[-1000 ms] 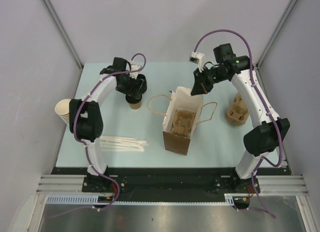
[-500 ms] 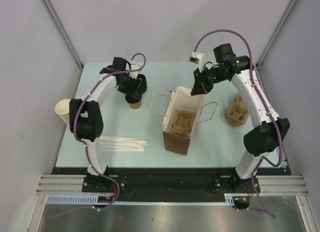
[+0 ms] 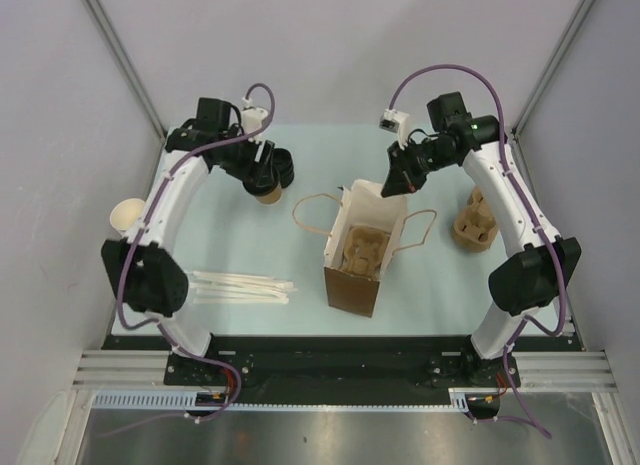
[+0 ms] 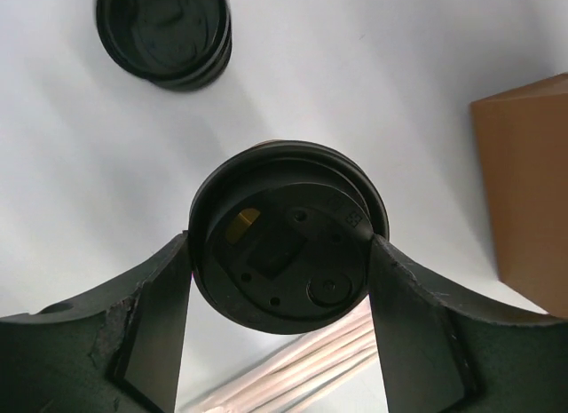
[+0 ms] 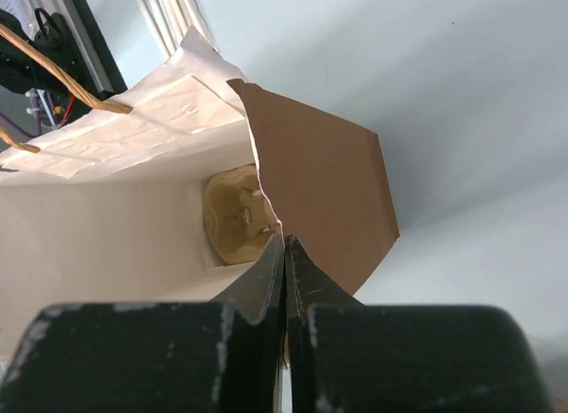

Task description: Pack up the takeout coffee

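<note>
The takeout coffee (image 3: 268, 194), a kraft-brown cup with a black lid (image 4: 288, 235), is at the back left of the table. My left gripper (image 3: 262, 177) is shut on it; in the left wrist view the fingers (image 4: 160, 306) press both sides of the lid. The brown paper bag (image 3: 360, 250) stands open at the middle with a pulp cup carrier (image 3: 362, 247) inside. My right gripper (image 3: 392, 181) is shut on the bag's back rim (image 5: 266, 178); the carrier shows inside the bag in the right wrist view (image 5: 238, 219).
A stack of loose black lids (image 3: 284, 165) lies just behind the cup, also in the left wrist view (image 4: 164, 31). Cream paper cups (image 3: 125, 217) lie at the left edge. Pale sticks (image 3: 245, 286) lie front left. More pulp carriers (image 3: 473, 221) stand at the right.
My left arm has raised and drawn back, its elbow swinging left and toward me, and the gripped cup has shifted slightly back. My right gripper has held the bag rim almost still.
</note>
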Controlling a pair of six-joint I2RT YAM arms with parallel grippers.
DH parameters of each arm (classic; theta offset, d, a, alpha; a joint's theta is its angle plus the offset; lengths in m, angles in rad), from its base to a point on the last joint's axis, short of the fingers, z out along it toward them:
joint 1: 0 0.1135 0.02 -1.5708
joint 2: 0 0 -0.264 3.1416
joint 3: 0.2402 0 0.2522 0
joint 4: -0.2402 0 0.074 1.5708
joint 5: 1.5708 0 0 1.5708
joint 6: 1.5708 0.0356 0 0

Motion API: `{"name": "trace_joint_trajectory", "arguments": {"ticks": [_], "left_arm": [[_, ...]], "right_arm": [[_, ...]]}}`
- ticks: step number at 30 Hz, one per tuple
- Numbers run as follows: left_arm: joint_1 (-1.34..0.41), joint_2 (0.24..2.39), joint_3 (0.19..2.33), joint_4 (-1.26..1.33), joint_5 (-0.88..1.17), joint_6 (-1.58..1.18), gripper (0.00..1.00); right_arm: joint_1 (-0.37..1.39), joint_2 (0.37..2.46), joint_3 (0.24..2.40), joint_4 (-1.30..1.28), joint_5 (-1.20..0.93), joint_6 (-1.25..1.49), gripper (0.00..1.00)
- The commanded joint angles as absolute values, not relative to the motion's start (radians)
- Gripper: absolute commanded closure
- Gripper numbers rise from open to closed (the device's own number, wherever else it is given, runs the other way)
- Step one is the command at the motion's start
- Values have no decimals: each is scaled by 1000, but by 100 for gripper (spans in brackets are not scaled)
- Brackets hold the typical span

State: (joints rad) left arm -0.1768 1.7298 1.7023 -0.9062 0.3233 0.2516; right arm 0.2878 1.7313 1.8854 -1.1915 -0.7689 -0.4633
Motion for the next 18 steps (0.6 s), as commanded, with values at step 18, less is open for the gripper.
{"name": "trace_joint_trajectory", "arguments": {"ticks": [18], "left_arm": [[-653, 1118, 1782, -862, 327, 532, 66]], "right_arm": [[456, 1359, 1640, -1017, -713, -410, 100]]}}
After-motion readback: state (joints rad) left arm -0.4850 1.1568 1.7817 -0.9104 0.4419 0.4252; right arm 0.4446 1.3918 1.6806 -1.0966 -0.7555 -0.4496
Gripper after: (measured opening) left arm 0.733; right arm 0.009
